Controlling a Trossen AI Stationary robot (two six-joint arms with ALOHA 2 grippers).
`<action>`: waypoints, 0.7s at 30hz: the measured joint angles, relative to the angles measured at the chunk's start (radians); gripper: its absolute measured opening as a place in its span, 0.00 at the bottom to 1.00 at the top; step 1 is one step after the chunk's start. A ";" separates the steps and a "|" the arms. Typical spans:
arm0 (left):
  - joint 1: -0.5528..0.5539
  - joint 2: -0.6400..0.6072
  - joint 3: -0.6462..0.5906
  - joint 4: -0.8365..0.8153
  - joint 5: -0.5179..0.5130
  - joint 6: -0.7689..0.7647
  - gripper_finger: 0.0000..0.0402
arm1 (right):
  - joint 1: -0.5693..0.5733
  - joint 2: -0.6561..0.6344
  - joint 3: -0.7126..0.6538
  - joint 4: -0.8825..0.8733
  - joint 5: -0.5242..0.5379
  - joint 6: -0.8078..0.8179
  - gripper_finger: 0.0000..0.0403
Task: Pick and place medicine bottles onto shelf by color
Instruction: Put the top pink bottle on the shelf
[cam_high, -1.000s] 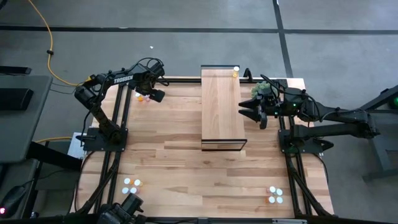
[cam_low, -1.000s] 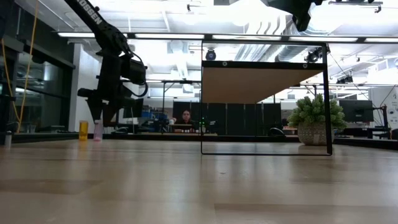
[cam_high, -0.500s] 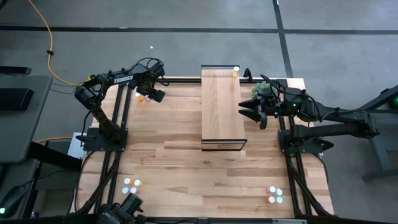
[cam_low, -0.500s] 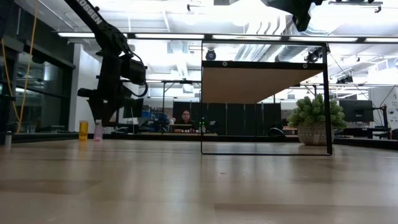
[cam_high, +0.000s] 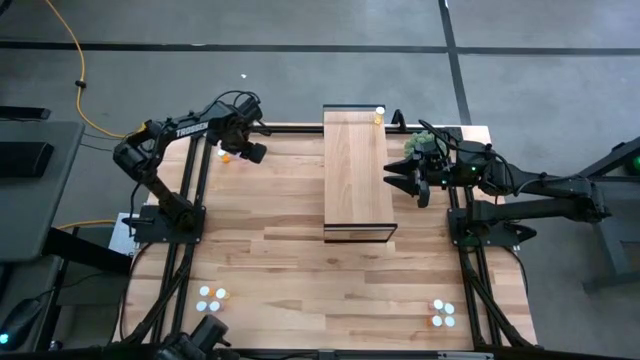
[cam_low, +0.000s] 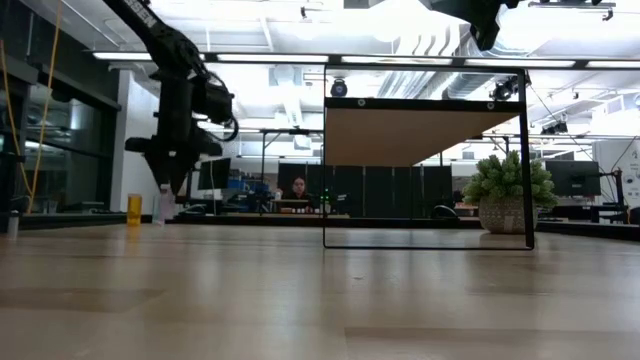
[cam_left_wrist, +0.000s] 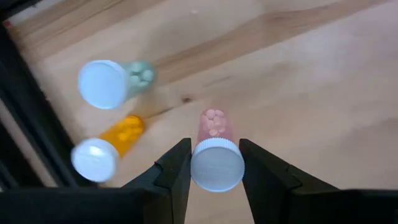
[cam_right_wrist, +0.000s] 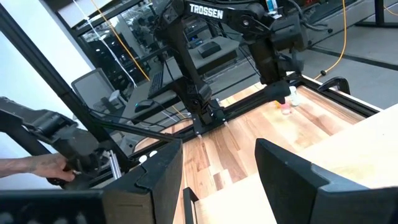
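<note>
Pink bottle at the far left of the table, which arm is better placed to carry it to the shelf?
Left: its tool already has the pink bottle between its fingers. The right tool hangs open beside the shelf.

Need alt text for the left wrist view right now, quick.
The left gripper has its two dark fingers on either side of a white-capped pink bottle over the wooden tabletop. Beyond it are an orange bottle and a pale green bottle.

Around your plank tabletop (cam_high: 290, 250) lies grey floor (cam_high: 300, 60) crossed by a yellow cable (cam_high: 78, 85). Beyond it, ceiling light strips (cam_low: 420, 62) glow above distant desks and a potted plant (cam_low: 507, 190).
</note>
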 joint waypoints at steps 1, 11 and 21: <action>-0.007 -0.018 0.000 -0.001 0.016 -0.002 0.29 | 0.000 0.000 0.000 0.000 0.000 0.000 0.48; -0.186 -0.088 0.291 -0.181 0.051 0.007 0.29 | 0.000 0.000 0.000 0.000 0.000 -0.003 0.48; -0.428 0.093 0.843 -0.308 0.051 0.042 0.29 | 0.000 0.000 0.000 0.000 0.000 -0.028 0.48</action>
